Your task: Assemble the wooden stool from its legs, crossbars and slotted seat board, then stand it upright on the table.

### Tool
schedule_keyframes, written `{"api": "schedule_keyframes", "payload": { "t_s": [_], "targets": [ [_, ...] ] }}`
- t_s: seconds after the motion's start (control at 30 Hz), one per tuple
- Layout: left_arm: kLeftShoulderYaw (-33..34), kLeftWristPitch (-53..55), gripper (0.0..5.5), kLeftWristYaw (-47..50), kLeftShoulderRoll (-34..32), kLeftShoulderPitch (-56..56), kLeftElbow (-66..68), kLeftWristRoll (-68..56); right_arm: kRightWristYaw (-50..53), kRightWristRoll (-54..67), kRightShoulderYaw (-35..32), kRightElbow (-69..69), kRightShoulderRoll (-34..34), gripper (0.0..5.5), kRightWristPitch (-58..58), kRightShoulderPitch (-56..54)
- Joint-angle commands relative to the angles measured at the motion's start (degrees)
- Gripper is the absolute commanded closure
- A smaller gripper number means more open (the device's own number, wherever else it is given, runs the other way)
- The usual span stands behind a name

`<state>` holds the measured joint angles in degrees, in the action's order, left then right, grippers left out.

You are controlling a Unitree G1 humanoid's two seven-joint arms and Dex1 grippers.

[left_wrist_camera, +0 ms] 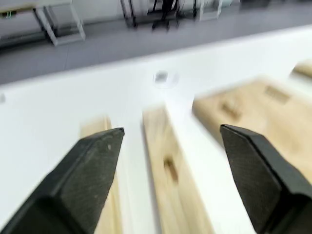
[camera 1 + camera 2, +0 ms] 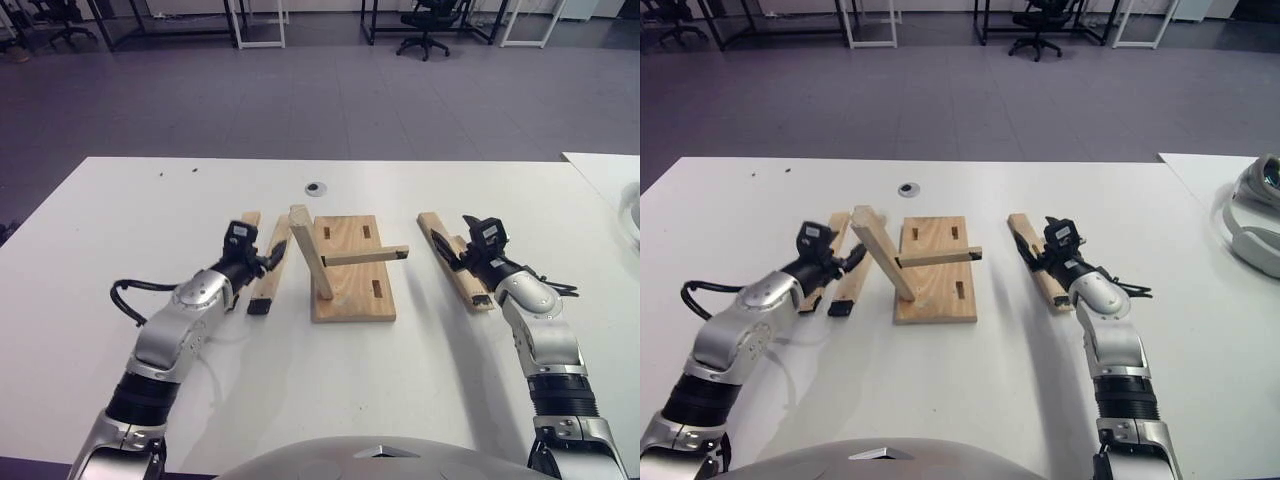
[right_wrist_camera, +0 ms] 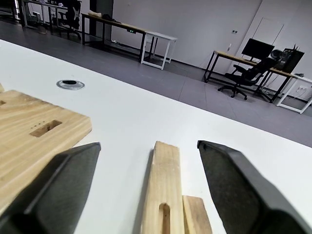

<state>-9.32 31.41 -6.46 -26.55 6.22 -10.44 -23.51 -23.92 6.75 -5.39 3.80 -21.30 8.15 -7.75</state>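
Table: plain white, smooth top, with a small round metal grommet at about 12 o'clock from the seat.

Seat board: pale wood rectangle with visible grain and small rectangular slots cut through it. It's lying flat, dead centre in front of me.

Fitted leg: square-section wooden stick planted near the board's 9 o'clock edge. It's tilted, not plumb.

Crossbar: thinner stick running out of that leg toward 3 o'clock, hanging above the board.

Left spare legs: two wooden sticks lying flat side by side at 9 o'clock of the board. The nearer one has a slot in its face and a dark tip at its 6 o'clock end.

Right spare legs: two more sticks at 3 o'clock, flat and touching. The longer one is slotted.

Left gripper: matte black wedge fingers spread wide, straddling the slotted stick at 9 o'clock. It's gripping nothing, and I can't tell whether it touches the wood.

Right gripper: same story, fingers wide apart on either side of the longer stick at 3 o'clock, nothing clamped.
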Motion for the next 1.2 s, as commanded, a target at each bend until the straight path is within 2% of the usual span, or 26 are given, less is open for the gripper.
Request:
{"api": "schedule_keyframes", "payload": {
  "t_s": [0.03, 0.1, 0.33, 0.43, 0.7, 0.97, 1.1, 1.2],
  "targets": [
    [-1.81, 2.7, 1.87, -1.76, 2.67, -1.61, 2.17, 2.48, 0.11, -0.34, 1.43, 0.59, 1.12, 1.79, -0.48, -0.51],
    [-2.23, 3.64, 1.87, -2.1, 3.23, -2.62, 3.37, 4.04, 0.07, -0.46, 1.84, 0.58, 1.29, 1.79, -0.44, -0.33],
    [-3.38, 2.97, 2.99, -1.5, 1.86, -3.59, 4.86, 13.29, 0.17, -0.76, 2.63, 0.28, 1.78, 1.79, -0.2, -0.2],
    [-2.73, 2.35, 3.0, -1.96, 3.24, -4.36, 3.84, 14.66, 0.27, -0.68, 2.69, -0.05, 1.85, 1.79, -0.25, 0.35],
    [-0.78, 1.73, 1.77, -3.21, 5.71, -5.27, 5.49, 16.09, 0.45, -0.79, 3.1, 0.4, 2.0, 1.79, -0.3, -0.23],
    [-1.27, -0.58, 3.23, -6.18, 6.13, -5.27, 4.89, 17.78, 0.67, -0.69, 3.35, 0.55, 1.93, 1.79, -0.37, -0.62],
    [-0.48, -4.61, 3.41, -6.86, 6.38, -4.44, 4.84, 19.01, -0.6, 4.09, 1.21, -0.29, 3.1, 1.79, 2.27, -2.58],
    [3.46, -9.23, 3.42, -9.44, 9.04, 0.57, -0.4, 13.44, -3.49, 15.93, -5.2, -0.55, 3.25, 1.79, 9.13, -9.37]
  ]
}}
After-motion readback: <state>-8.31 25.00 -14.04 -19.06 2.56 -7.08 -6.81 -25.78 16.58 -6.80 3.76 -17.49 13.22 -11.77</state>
